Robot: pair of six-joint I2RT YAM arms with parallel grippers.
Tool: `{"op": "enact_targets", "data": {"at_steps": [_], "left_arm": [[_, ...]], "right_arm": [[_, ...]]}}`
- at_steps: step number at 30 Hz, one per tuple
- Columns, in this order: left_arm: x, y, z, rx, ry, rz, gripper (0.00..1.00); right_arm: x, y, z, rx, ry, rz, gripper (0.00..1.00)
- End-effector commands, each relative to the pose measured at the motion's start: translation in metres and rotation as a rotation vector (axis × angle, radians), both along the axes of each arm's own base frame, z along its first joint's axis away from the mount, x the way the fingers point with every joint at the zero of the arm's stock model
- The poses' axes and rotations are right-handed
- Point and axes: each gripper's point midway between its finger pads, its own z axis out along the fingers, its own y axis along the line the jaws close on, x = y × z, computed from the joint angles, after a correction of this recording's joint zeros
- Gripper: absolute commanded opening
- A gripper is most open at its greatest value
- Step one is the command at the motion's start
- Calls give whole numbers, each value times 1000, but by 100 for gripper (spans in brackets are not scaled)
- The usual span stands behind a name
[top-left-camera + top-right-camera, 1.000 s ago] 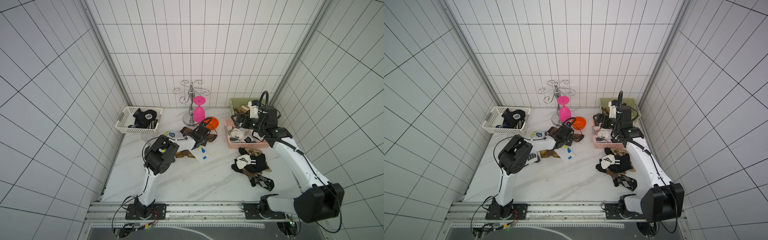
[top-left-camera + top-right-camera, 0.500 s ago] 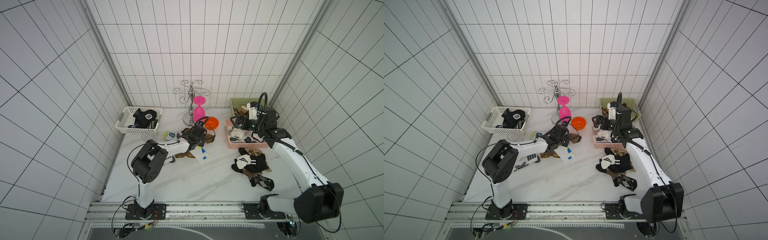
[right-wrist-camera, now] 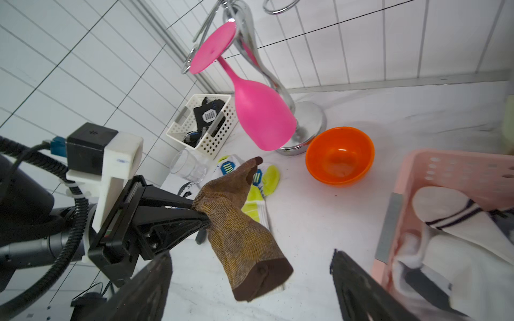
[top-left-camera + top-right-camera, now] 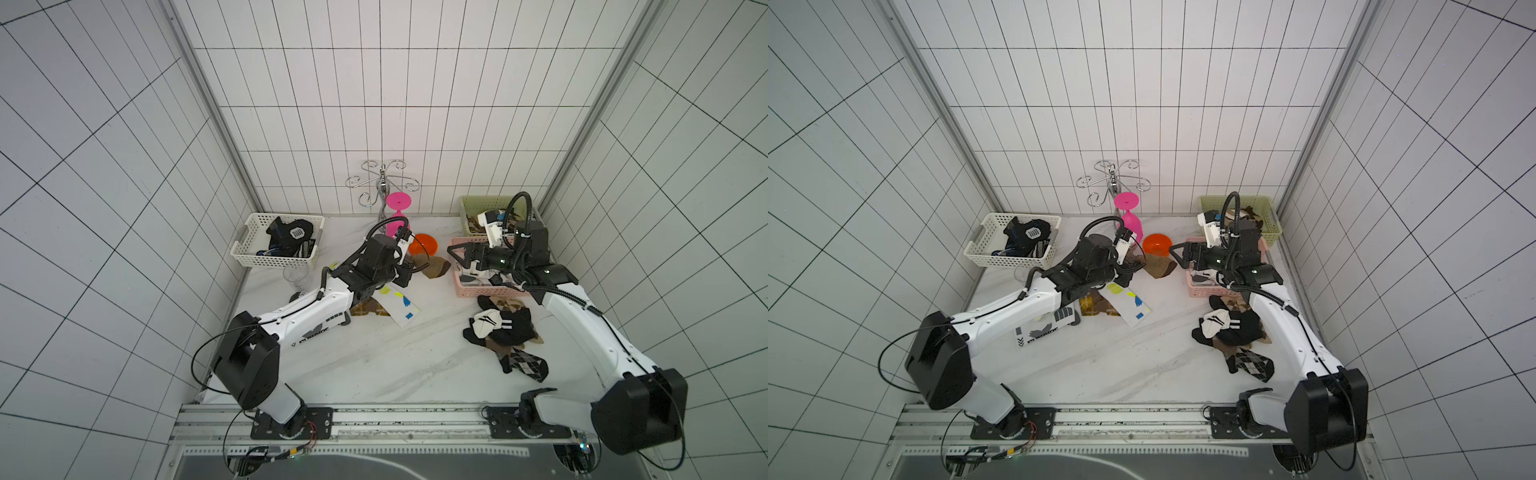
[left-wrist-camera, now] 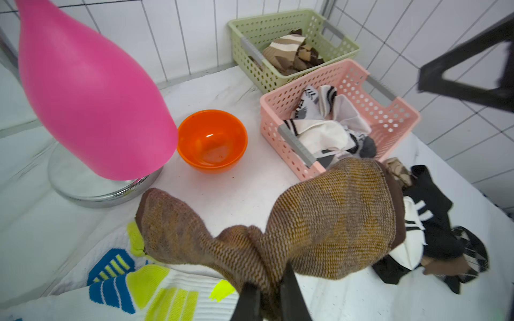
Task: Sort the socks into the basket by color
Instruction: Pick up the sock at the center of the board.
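My left gripper (image 5: 271, 280) is shut on a brown knit sock (image 5: 328, 222) and holds it off the table, in front of the orange bowl. The same brown sock (image 4: 432, 266) hangs just left of my right gripper (image 3: 250, 258), which stands open with the sock's dark cuff (image 3: 261, 275) between its fingers, untouched. A white basket (image 4: 249, 257) holds black socks. The pink basket (image 4: 461, 286) holds white socks and the green basket (image 4: 467, 203) holds brown ones. Loose socks (image 4: 503, 328) lie in a pile at the right. A white sock with yellow-blue prints (image 4: 401, 309) lies under the left arm.
A pink wine glass (image 4: 397, 208) hangs upside down on a metal rack (image 4: 382, 183) at the back. An orange bowl (image 4: 424, 245) sits beside the rack's base. A clear tumbler (image 4: 297, 276) lies near the white basket. A tan patterned sock (image 4: 370, 309) lies under the left arm.
The left arm has stretched out to the right, carrying the brown sock toward the right gripper. The right gripper has stayed by the pink basket and its jaws have narrowed slightly.
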Motion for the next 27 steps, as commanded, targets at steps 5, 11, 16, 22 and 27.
{"op": "enact_targets", "data": {"at_steps": [5, 11, 16, 22, 27], "left_arm": [[-51, -20, 62, -201, -36, -262, 0], [-81, -26, 104, -309, -55, -419, 0], [-94, -25, 130, -402, -57, -505, 0], [-93, -17, 156, -504, -83, -523, 0], [-93, -12, 171, -544, -104, -527, 0]], "right_arm": [[-33, 44, 9, 62, -76, 247, 91], [-41, 57, 18, 99, -103, 319, 99], [-61, 68, 32, 210, -95, 453, 99], [-81, 76, 41, 332, -47, 591, 73], [-84, 77, 47, 354, -50, 609, 39]]}}
